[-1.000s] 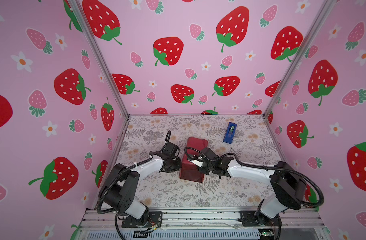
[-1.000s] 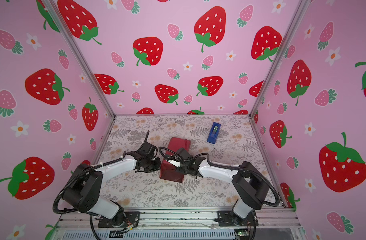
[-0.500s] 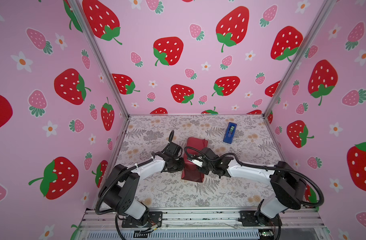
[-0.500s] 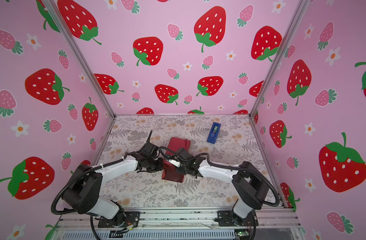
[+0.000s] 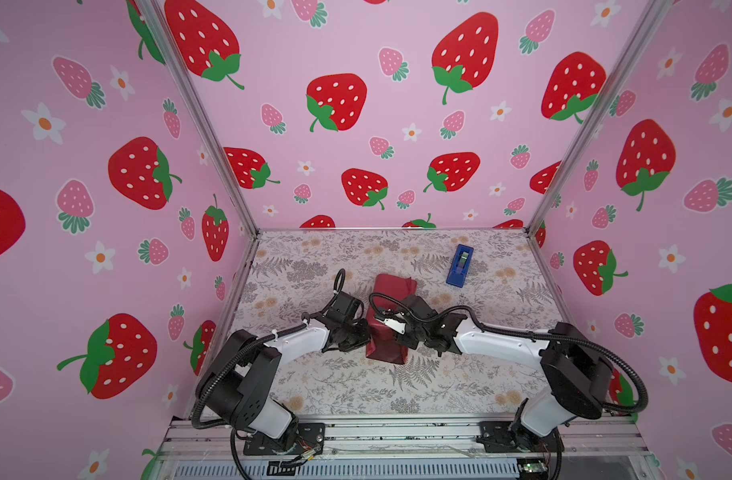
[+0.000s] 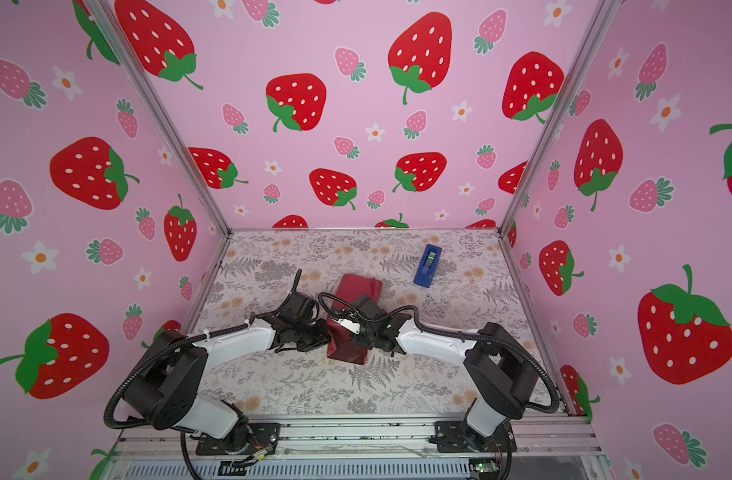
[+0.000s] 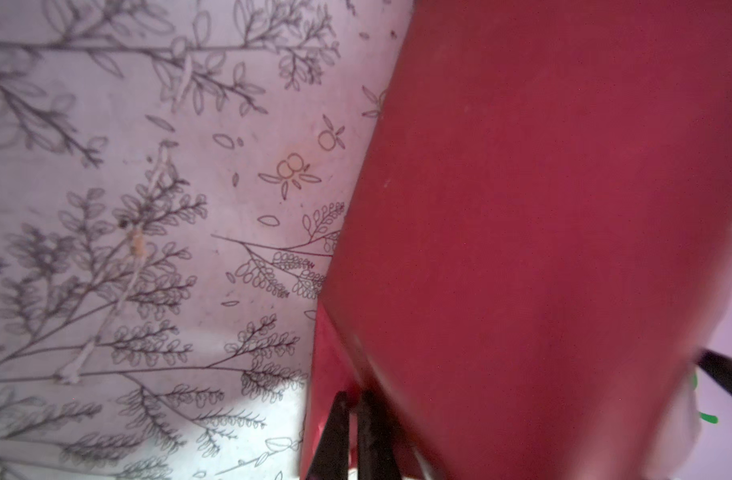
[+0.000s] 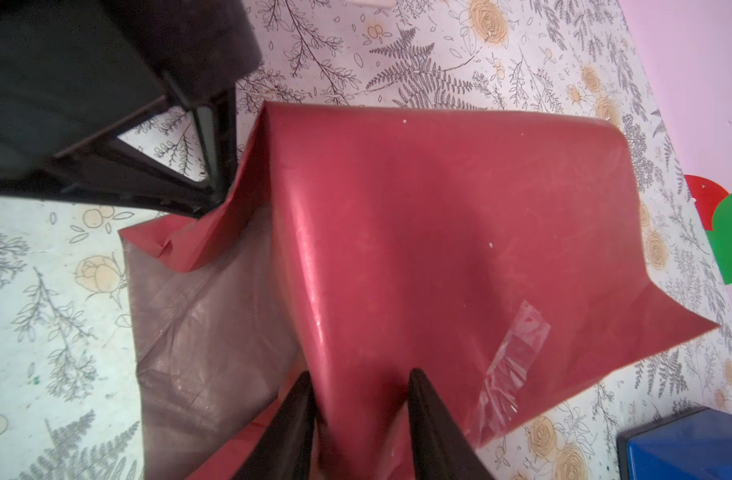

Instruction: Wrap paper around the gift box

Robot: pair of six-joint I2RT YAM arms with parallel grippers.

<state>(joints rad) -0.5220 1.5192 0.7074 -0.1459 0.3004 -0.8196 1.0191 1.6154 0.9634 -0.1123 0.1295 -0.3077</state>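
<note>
1. In both top views the paper (image 5: 385,351) (image 6: 347,353) forms a dark red, parcel-like hump in the middle of the flowered tabletop (image 5: 314,386). It runs lengthwise from front to back. Its far end stands higher, and a flatter, creased end points toward the front. The gift box does not show, because the paper covers whatever is under it. The left arm (image 5: 301,338) reaches the hump's left side, and the right arm (image 5: 501,343) comes over its top from the right. A blue tape dispenser (image 5: 459,266) (image 6: 427,266) lies farther back and to the right, well apart from the paper.

2. In the left wrist view the paper (image 7: 522,208) fills most of the frame as a smooth, matte maroon sheet. One long, straight edge is set off against the tabletop (image 7: 148,208). A brighter red flap shows under that edge. The left jaws are clenched almost together on the flap.

3. In the right wrist view the paper (image 8: 439,228) drapes in a glossy crimson hump with a shining crease down it. One corner juts out free over the tabletop (image 8: 44,291). A strip of clear tape (image 8: 518,345) is stuck near that corner.
   - Beside the hump lies a flat, grey-brown, creased patch, and I cannot tell what it is.
   - The left jaws pinch a folded, lifted edge of the paper.
   - The right jaws stand apart with the hump filling the gap between them. Whether they are pressing it, I cannot tell.
   - A corner of the tape dispenser (image 8: 688,444) shows at the frame's edge.
</note>
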